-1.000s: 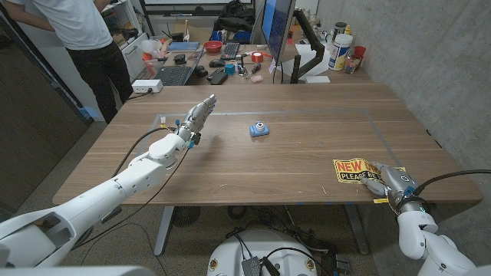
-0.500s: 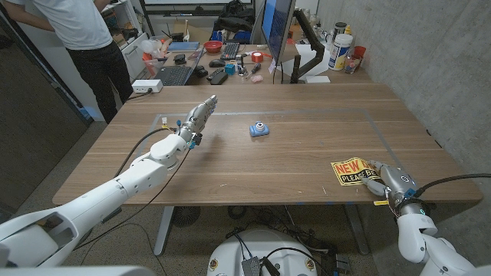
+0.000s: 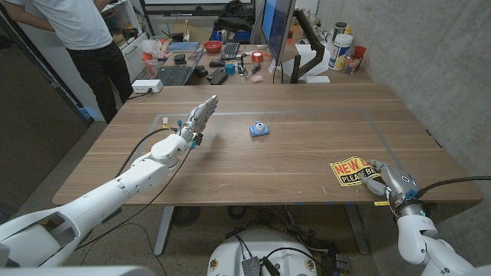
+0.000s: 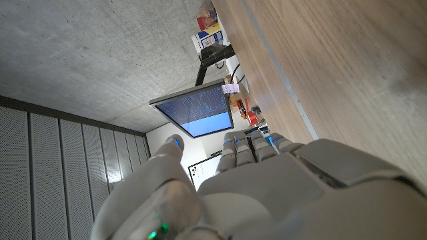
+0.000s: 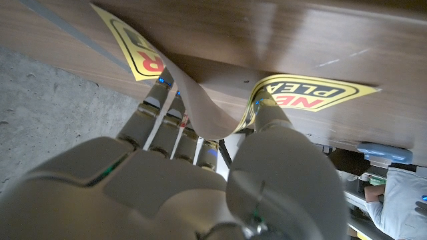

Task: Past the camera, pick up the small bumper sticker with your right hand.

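At the near right corner of the wooden bench [image 3: 307, 153], the robot's right hand [image 3: 387, 182] pinches the yellow bumper sticker [image 3: 349, 170], thumb on one side and fingers [image 5: 160, 113] on the other, the sheet buckling into a fold between them in the right wrist view. The sticker's long axis runs roughly across the bench, its free end pointing left toward the middle, its gripped end just beside the near edge. The blue toy camera [image 3: 259, 129] sits well apart, farther back toward the centre. The left hand [image 3: 198, 119] hovers over the far left, fingers extended, holding nothing. Open room lies above and leftward for a lift.
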Controlling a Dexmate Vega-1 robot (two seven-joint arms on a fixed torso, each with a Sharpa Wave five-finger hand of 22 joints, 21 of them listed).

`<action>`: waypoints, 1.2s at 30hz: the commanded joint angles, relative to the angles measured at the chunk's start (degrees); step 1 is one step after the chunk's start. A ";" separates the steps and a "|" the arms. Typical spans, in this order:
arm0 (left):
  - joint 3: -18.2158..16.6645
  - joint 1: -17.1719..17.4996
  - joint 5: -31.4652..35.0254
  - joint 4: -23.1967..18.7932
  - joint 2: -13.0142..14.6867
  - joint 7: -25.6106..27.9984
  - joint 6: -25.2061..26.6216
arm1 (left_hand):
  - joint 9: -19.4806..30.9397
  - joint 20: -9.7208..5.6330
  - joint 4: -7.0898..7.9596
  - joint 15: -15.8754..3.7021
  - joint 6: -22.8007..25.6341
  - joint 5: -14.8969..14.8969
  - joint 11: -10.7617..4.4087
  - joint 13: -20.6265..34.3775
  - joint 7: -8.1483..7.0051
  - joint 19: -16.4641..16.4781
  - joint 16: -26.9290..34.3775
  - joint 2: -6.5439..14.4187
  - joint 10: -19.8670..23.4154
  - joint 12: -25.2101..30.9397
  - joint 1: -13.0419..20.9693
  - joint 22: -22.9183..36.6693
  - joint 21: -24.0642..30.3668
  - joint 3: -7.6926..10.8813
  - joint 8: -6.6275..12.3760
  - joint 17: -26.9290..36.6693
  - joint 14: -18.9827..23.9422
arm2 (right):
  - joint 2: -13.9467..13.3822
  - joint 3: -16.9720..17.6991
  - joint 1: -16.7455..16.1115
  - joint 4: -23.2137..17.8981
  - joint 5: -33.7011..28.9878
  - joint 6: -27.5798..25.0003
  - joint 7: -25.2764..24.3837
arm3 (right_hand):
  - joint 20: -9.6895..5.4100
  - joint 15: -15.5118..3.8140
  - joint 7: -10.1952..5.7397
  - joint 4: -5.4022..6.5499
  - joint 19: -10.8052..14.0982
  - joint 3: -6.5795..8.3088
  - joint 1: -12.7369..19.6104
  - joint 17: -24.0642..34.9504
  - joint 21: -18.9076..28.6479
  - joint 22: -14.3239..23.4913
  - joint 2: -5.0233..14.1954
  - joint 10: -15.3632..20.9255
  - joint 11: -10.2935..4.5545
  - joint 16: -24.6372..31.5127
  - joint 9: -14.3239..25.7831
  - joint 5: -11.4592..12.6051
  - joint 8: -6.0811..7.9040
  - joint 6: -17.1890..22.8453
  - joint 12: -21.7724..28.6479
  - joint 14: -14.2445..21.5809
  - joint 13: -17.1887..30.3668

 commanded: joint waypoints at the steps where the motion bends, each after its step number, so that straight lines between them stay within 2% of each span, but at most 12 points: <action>1: -0.20 -0.17 0.15 0.40 -0.38 -0.37 -0.12 | 0.22 0.49 0.11 0.03 0.59 -0.12 -0.41 0.16 0.11 -0.20 -0.01 0.55 0.01 0.37 0.18 0.23 -0.37 -0.08 0.21 0.35 -0.56 | 0.58 0.95 -0.09 -0.18 -0.45 0.86 -1.45 | 0.17 -0.33 0.08 0.24 0.03 0.32 0.45 0.08 -0.12 0.12 0.12 0.50 0.07 0.15 0.11 -0.36 0.28 0.71 0.44 0.79 0.16; 23: -0.74 0.19 0.40 -0.69 0.26 -0.18 -0.18 | 0.23 0.40 0.08 0.06 0.57 -0.11 -0.40 0.16 0.22 -0.15 -0.03 0.58 -0.03 0.36 0.19 0.24 -0.42 -0.10 0.17 0.34 -0.60 | 1.44 3.49 -1.43 -1.80 -0.88 2.85 -1.53 | 0.16 -0.16 0.12 1.10 0.04 0.07 -0.36 0.22 -0.23 0.17 0.65 0.72 0.07 -0.11 0.17 -0.92 0.05 0.77 0.42 1.09 0.16; 36: -0.90 0.42 -0.01 -0.63 0.59 -0.31 -0.73 | 0.23 0.39 0.06 0.05 0.55 -0.12 -0.39 0.16 0.27 -0.09 -0.03 0.60 -0.08 0.34 0.19 0.24 -0.43 -0.12 0.15 0.34 -0.63 | 1.57 4.66 -1.85 -3.36 -3.34 3.13 -1.11 | 0.11 -0.07 0.30 1.33 0.10 0.04 -0.56 0.24 -0.28 0.19 0.89 1.19 0.00 -0.19 0.20 -1.21 0.02 1.00 0.55 1.43 0.15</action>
